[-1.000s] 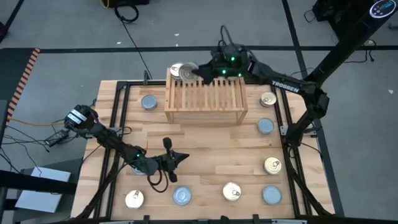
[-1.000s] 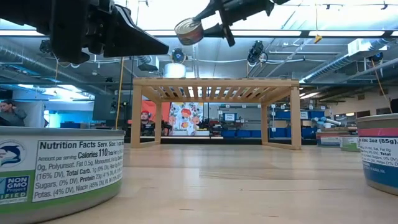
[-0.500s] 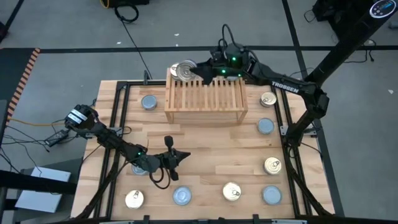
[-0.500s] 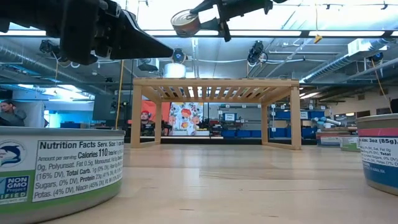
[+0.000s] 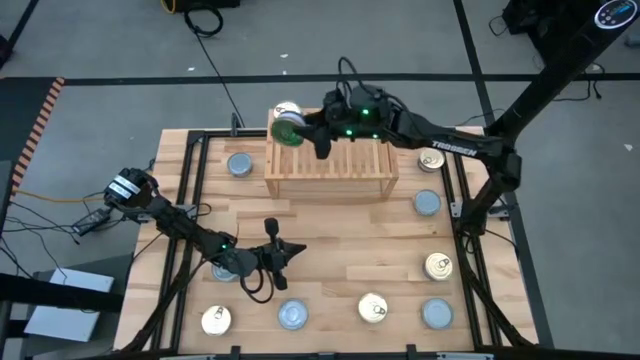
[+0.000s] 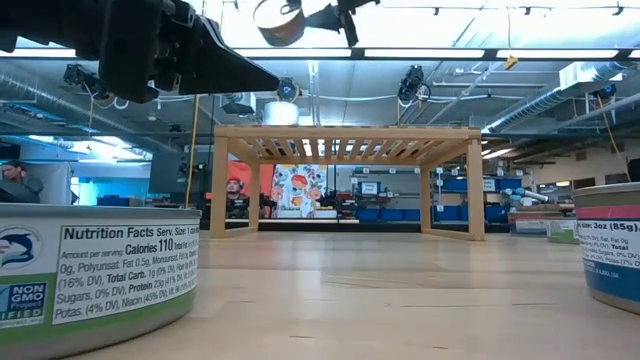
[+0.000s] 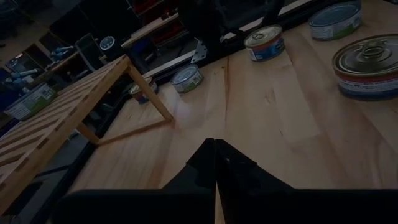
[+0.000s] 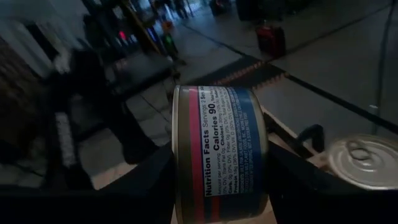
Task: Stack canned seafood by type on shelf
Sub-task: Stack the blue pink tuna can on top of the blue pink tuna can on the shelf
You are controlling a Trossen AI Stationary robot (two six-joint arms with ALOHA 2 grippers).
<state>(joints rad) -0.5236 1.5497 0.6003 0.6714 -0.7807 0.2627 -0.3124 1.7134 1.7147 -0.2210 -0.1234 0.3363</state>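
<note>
Plank tabletop (image 5: 330, 240) with slatted shelf (image 5: 345, 165) at its far side, tins scattered around

Held tin (image 5: 289, 131) is clamped on edge in the right gripper (image 5: 305, 135), raised above the shelf's far left corner, its axis lying roughly level; a gold-topped tin (image 5: 286, 110) already placed there sits just beyond it, so the held tin must be turned flat before lowering. Left gripper (image 5: 292, 250) is pressed shut, empty, over the table's middle, a little left of centre. Loose tins are noted along left, right and front edges
</note>
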